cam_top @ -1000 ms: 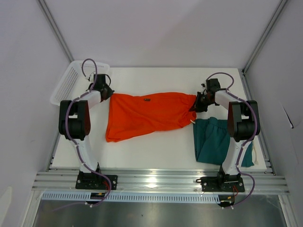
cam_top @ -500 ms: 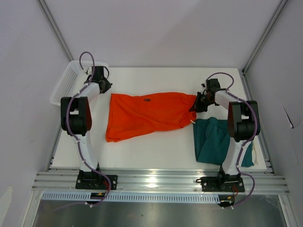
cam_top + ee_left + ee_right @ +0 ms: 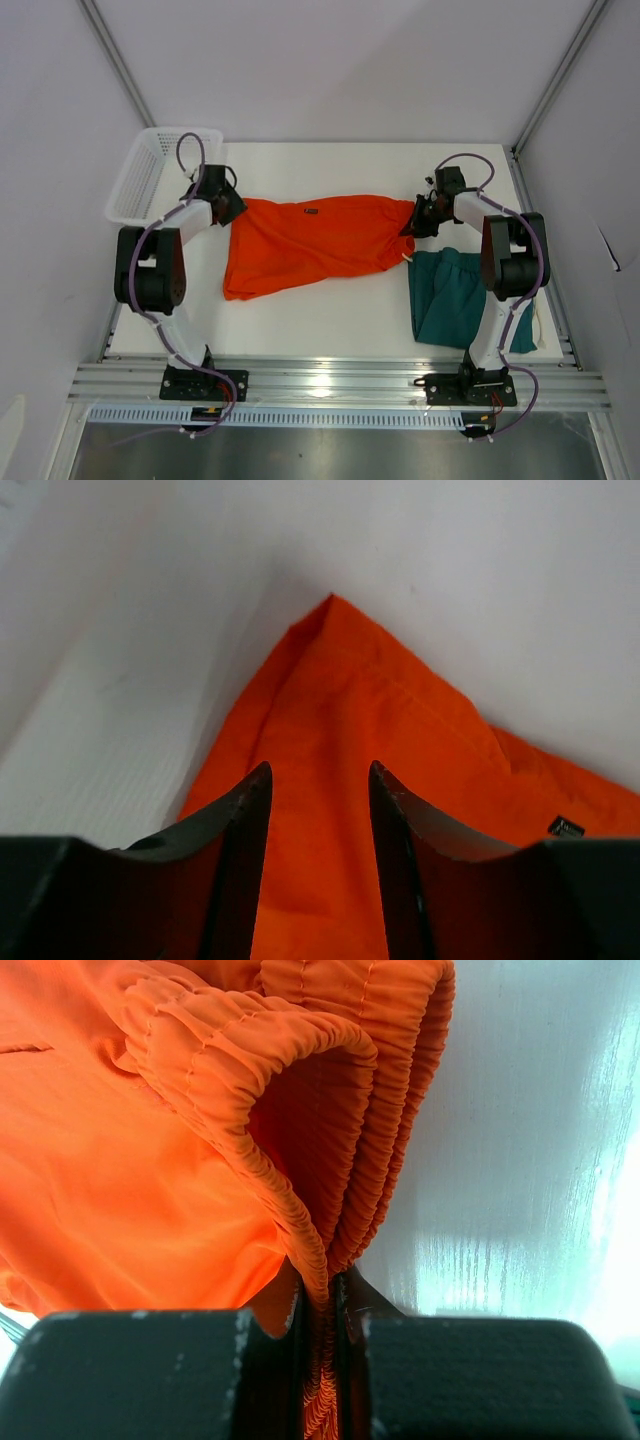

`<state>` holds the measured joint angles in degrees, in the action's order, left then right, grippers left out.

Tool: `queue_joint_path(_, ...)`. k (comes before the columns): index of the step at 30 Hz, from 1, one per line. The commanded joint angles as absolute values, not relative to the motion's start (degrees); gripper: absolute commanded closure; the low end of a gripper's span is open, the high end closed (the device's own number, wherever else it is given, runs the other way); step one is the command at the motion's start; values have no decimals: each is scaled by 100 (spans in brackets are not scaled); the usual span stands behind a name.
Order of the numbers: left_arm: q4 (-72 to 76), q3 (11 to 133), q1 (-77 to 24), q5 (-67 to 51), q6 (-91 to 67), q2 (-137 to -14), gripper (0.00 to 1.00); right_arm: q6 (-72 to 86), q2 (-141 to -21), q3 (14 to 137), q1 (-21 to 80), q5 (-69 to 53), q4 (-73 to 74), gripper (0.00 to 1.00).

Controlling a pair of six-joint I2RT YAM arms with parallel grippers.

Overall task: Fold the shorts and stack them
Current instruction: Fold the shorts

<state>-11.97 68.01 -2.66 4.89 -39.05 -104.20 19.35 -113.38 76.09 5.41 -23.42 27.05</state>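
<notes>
at the left edge of the table [image 3: 330, 325], left gripper [image 3: 318, 780] is hovering half-open over orange shorts [image 3: 310, 245], holding nothing; right gripper [image 3: 320, 1305] is pinching their waistband [image 3: 300, 1050].

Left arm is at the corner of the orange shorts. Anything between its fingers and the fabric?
Nothing visible does. The left gripper hangs open right over the corner of the bright orange fabric shorts. The white mesh plastic basket sits apart, off to the far left, out of the path.
</notes>
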Motion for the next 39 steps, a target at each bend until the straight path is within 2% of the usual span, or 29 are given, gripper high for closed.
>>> queue_joint_path(1, -1011, 6269, -518, 422, -3876, -9732, 53, 1881, -11074, 7541, 562, -2250, 2707, 100)
queue_joint_path(8, -1072, 5135, -914, 1037, -3894, -8719, 54, 1898, -11030, 7480, 554, -2329, 2628, 100)
queue_joint_path(14, -1047, 4817, -914, 1371, -3762, -8412, 55, 1934, -11030, 7392, 554, -2408, 2523, 100)
queue_joint_path(33, -650, 5053, -642, 686, -3252, -9413, 56, 1916, -11004, 7400, 554, -2461, 2549, 100)
queue_joint_path(35, -668, 5115, -624, 677, -3243, -9466, 59, 1899, -11004, 7400, 545, -2452, 2558, 100)
queue_joint_path(39, -729, 5177, -598, 677, -3261, -9536, 78, 1899, -10986, 7400, 554, -2443, 2575, 100)
